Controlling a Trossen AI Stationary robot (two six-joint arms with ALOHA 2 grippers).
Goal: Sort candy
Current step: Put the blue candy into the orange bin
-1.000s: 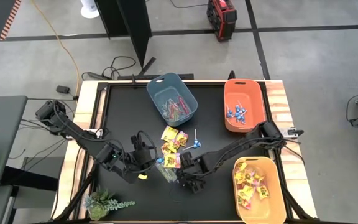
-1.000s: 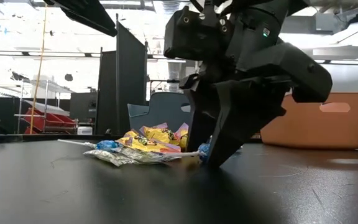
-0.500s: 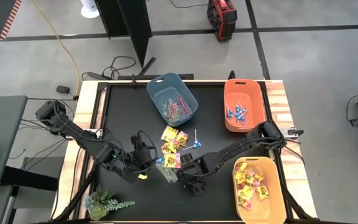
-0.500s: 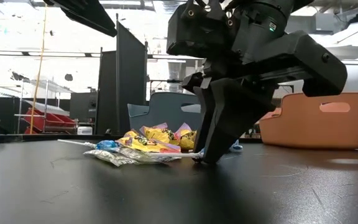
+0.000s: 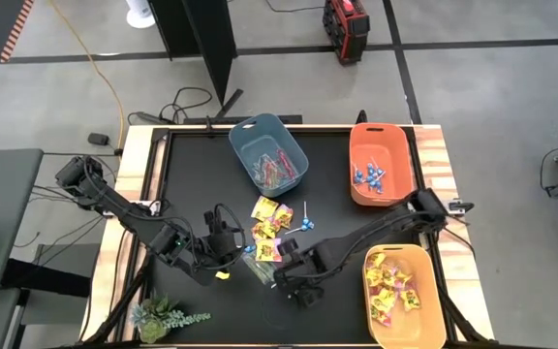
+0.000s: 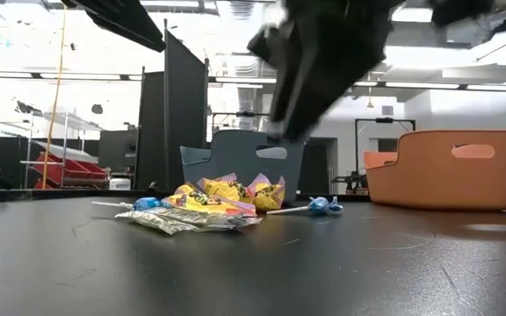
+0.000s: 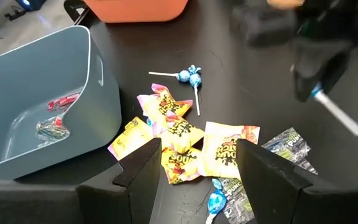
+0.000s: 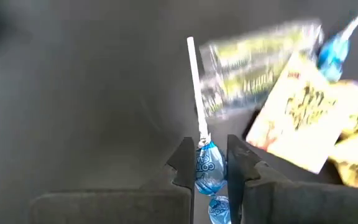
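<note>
Now right gripper (image 8: 211, 168) clamps a blue-wrapped lollipop on thin white stick (image 8: 208, 167) by its head, lifted clear for binning; left gripper (image 7: 197, 165) open, hovering over yellow square packets (image 7: 182, 144).

Right gripper (image 8: 207, 163) has a blue-wrapped lollipop (image 8: 208, 167) pinched between its two dark fingers, white stick poking straight out ahead. Past the fingertips, blurry: a clear crinkly wrapper (image 8: 253, 65), a yellow packet (image 8: 303, 118) and another blue lollipop (image 8: 333, 48).
</note>
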